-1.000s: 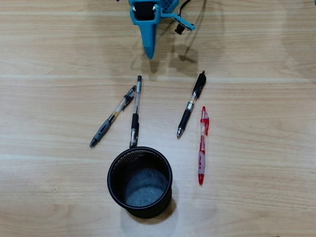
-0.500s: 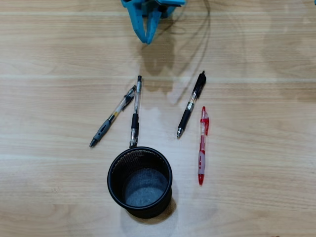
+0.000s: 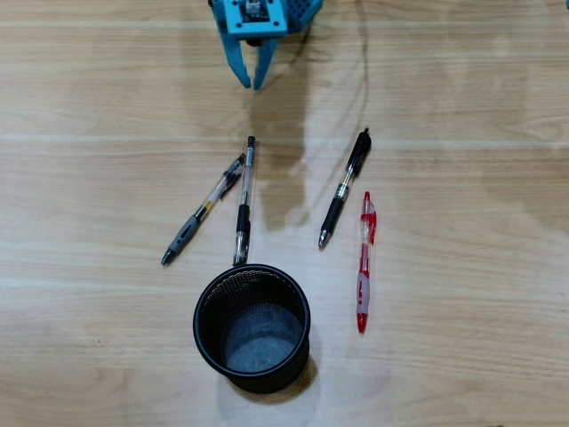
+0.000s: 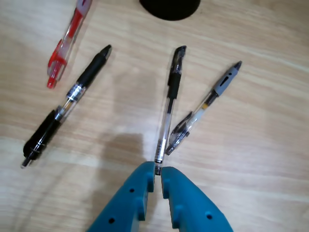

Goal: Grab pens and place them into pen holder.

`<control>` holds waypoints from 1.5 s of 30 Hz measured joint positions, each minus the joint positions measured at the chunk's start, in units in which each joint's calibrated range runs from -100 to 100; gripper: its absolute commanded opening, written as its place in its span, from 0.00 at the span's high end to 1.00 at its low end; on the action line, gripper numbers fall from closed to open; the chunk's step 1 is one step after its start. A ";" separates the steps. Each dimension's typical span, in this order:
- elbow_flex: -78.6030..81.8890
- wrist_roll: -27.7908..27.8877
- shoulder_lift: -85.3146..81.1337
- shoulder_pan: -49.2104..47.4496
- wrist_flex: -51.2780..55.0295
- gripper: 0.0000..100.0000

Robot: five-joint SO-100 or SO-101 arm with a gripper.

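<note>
Four pens lie on the wooden table. In the overhead view a clear pen with a black grip [image 3: 244,200] and a grey-grip pen [image 3: 203,210] lie close together, left of centre. A black pen [image 3: 344,189] and a red pen [image 3: 364,262] lie to the right. The pen holder [image 3: 197,325], a black mesh cup, stands upright and empty below the pens. My blue gripper [image 3: 251,83] hangs at the top, above the clear pen's end, open a little and holding nothing. In the wrist view the gripper [image 4: 158,170] lines up with the clear pen [image 4: 170,101]. The holder [image 4: 170,7] shows only at the top edge.
A cable's faint shadow falls on the table to the right of the arm in the overhead view. Bare wood lies on both sides of the pens and holder.
The gripper has turned to face the pens. Its fingers, together a second ago, now stand slightly apart. The pens and holder have not moved.
</note>
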 measured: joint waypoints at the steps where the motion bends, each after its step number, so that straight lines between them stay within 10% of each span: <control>1: -1.60 -0.68 2.21 0.00 0.09 0.97; 45: -63.47 -7.74 74.89 5.95 17.21 0.80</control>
